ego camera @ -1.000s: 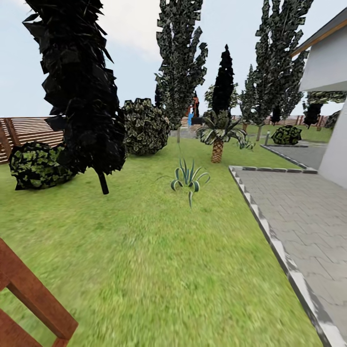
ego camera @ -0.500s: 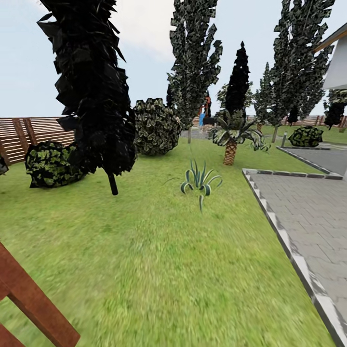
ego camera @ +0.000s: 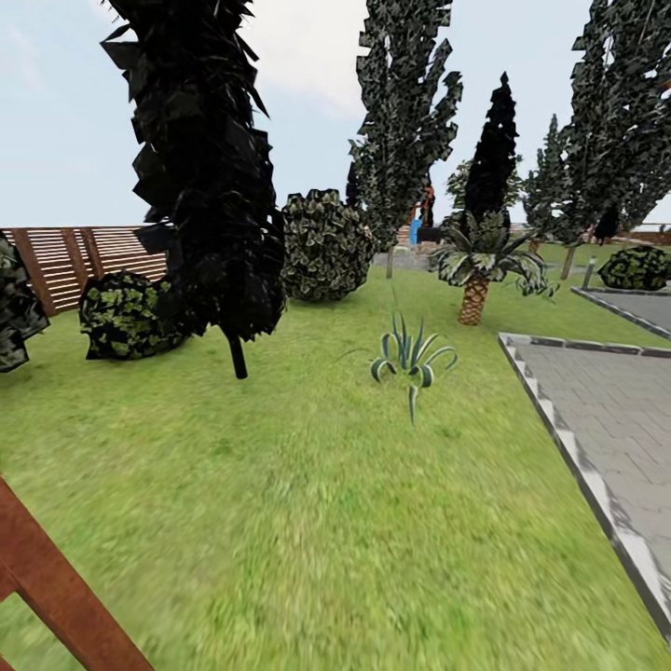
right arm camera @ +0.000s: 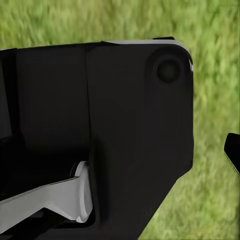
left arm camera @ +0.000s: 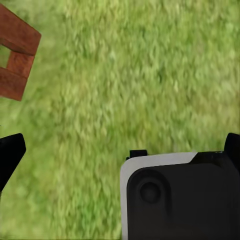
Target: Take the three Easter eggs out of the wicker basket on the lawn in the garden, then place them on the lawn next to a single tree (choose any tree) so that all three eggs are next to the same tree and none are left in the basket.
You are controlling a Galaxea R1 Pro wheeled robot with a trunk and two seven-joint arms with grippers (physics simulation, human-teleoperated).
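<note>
Left gripper [left arm camera: 120, 150]: in the left wrist view its two dark fingertips [left arm camera: 10, 152] appear at opposite edges of the picture, set wide apart, with nothing between them except grass. A black-and-white part of the robot's body [left arm camera: 180, 197] lies below the gripper, and a red-brown wooden frame [left arm camera: 17, 50] rests on the grass further off.

Right gripper: in the right wrist view one dark fingertip [right arm camera: 233, 150] shows at the picture's edge; the other is hidden behind a large black robot housing [right arm camera: 100, 130], so its opening and its contents cannot be determined.

The lawn [ego camera: 308, 494] extends forward in the head view as wide green grass. A red-brown wooden beam [ego camera: 56, 587] crosses the near left corner. On the grass ahead stands a small spiky striped plant [ego camera: 412, 354]. Left of it stands a dark cone-shaped tree [ego camera: 207, 177] on a thin stem, with round bushes [ego camera: 130, 315] beside and behind it. A short palm [ego camera: 477, 266] stands further back, right of centre. Grey paving [ego camera: 615, 410] with a pale kerb borders the lawn on the right. A brown slatted fence [ego camera: 65, 261] closes the left side. The eggs, basket and thick-trunked tree cannot be located in these views.
</note>
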